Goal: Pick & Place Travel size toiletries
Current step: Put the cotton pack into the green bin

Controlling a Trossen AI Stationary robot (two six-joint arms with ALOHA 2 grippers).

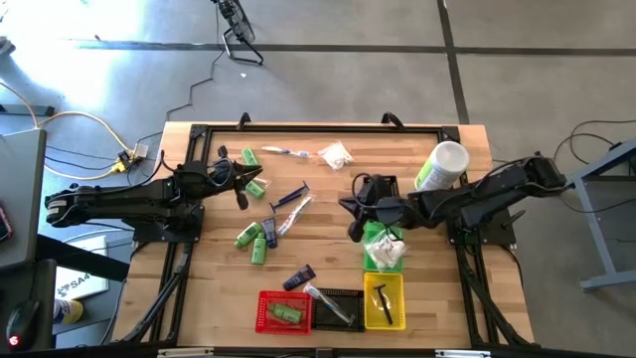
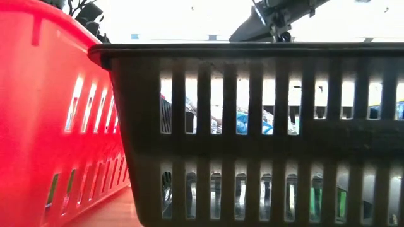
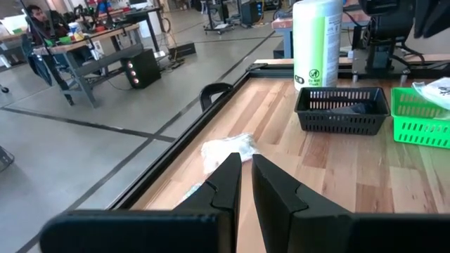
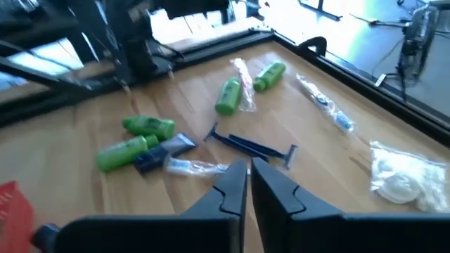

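Note:
Travel size toiletries lie loose on the wooden table: green bottles [image 1: 256,186] [image 4: 228,96], two blue razors [image 4: 253,147], navy tubes [image 1: 298,278], clear-wrapped toothbrushes [image 1: 285,151] and a white packet [image 1: 335,154]. More white packets fill the green basket [image 1: 374,263]. My right gripper [image 1: 351,214] [image 4: 249,169] hovers shut above the table's middle, beside the green basket, with the razors ahead of its fingertips and nothing between them. My left gripper [image 1: 241,194] [image 3: 246,165] is raised at the left among the bottles, shut and holding nothing.
Red [image 1: 270,298], black [image 1: 348,295] and yellow [image 1: 397,283] baskets stand in a row at the near edge. Another black basket [image 3: 342,109] sits mid-table by a white-and-green canister [image 1: 442,164]. A dark frame [image 1: 318,129] edges the table.

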